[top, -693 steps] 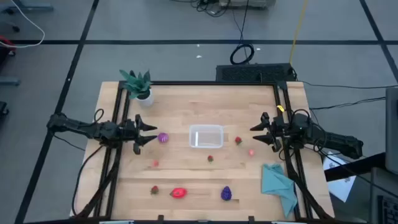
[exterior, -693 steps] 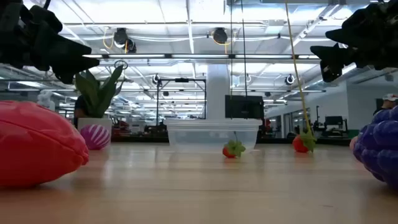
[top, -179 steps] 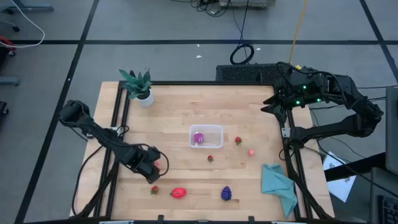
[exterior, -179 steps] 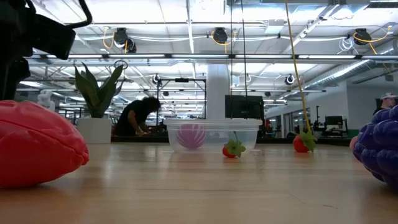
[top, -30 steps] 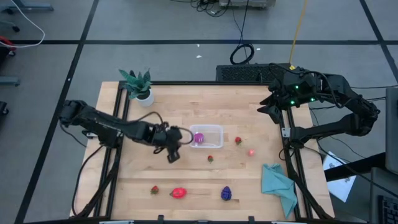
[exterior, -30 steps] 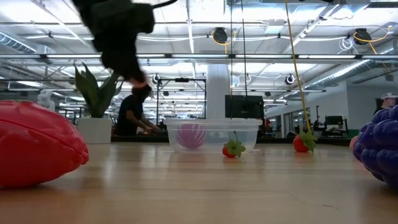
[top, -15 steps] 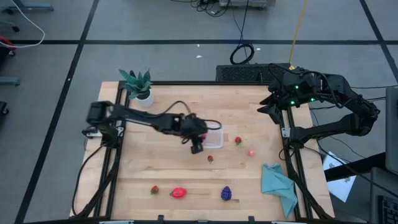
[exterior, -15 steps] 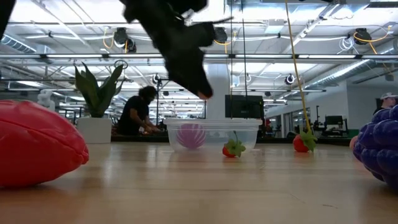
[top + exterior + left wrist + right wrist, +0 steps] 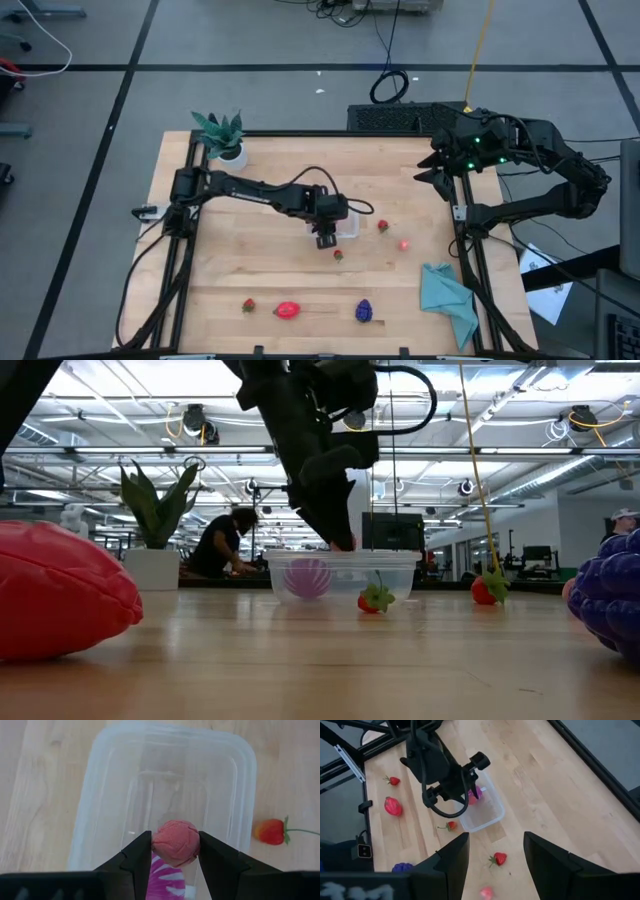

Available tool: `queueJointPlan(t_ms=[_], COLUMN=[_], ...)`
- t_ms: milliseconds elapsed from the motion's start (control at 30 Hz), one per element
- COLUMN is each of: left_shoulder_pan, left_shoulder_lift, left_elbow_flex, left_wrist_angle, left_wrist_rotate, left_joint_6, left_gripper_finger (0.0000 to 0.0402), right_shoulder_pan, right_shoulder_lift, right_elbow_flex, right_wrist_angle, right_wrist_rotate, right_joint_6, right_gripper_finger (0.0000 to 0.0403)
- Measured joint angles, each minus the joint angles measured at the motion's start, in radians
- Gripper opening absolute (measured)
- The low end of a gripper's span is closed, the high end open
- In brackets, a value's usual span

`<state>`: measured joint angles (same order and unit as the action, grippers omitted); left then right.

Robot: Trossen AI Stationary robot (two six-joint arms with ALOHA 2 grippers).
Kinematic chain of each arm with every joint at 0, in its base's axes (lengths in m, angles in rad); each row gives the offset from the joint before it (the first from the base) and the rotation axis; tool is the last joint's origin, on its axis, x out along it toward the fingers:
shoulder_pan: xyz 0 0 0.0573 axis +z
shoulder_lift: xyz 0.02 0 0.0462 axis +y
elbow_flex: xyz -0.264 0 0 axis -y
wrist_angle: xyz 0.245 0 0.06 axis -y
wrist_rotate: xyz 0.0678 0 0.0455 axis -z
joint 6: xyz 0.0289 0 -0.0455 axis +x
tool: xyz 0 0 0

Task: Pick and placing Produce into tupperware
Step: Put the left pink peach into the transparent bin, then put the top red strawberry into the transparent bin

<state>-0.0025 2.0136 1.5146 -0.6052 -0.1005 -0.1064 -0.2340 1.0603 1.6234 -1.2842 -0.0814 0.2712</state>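
Observation:
My left gripper (image 9: pixel 326 236) hangs over the near left part of the clear tupperware (image 9: pixel 346 222), shut on a small pink-red round fruit (image 9: pixel 175 842). A magenta ball (image 9: pixel 167 882) lies inside the tupperware (image 9: pixel 165 790), below the held fruit. Small strawberries lie on the table near it (image 9: pixel 338 254), (image 9: pixel 382 226), (image 9: pixel 404 244). Another strawberry (image 9: pixel 248 305), a bigger red fruit (image 9: pixel 288 310) and a purple cluster (image 9: pixel 364 311) sit by the near edge. My right gripper (image 9: pixel 496 865) is open, raised over the far right corner (image 9: pixel 428 172). My left gripper pinches the small pink-red fruit (image 9: pixel 175 840) by its two sides between the fingertips (image 9: pixel 140 851), coming from above and pointing down. The fruit (image 9: pixel 343 544) is lifted clear, level with the tupperware's rim (image 9: pixel 340 556).
A potted green plant (image 9: pixel 222 135) stands at the far left corner. A teal cloth (image 9: pixel 447 295) lies at the near right edge. In the low view the big red fruit (image 9: pixel 60 595) and purple cluster (image 9: pixel 605 600) loom close; a person shows in the room behind.
My left gripper has swung toward the table's right edge and come down, carrying the pink-red fruit from left of the tupperware to a spot over it. It stays shut on the fruit. The right arm has risen.

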Motion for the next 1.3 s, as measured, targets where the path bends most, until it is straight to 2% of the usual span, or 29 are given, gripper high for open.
queueJointPlan(t_ms=[867, 1300], left_shoulder_pan=[-0.001, 0.002], left_shoulder_lift=[0.031, 0.031], left_elbow_flex=[0.0, 0.0], left_wrist_angle=[0.032, 0.051], left_wrist_rotate=[0.004, -0.003], left_joint_6=[-0.007, -0.005], left_gripper_finger=[0.0153, 0.0206], right_shoulder_pan=[0.0, 0.0], right_shoulder_lift=[0.001, 0.001], right_elbow_flex=[0.0, 0.0], right_wrist_angle=[0.001, 0.001], right_wrist_rotate=[0.002, 0.002], right_joint_6=[-0.003, -0.003], right_gripper_finger=[0.018, 0.018])
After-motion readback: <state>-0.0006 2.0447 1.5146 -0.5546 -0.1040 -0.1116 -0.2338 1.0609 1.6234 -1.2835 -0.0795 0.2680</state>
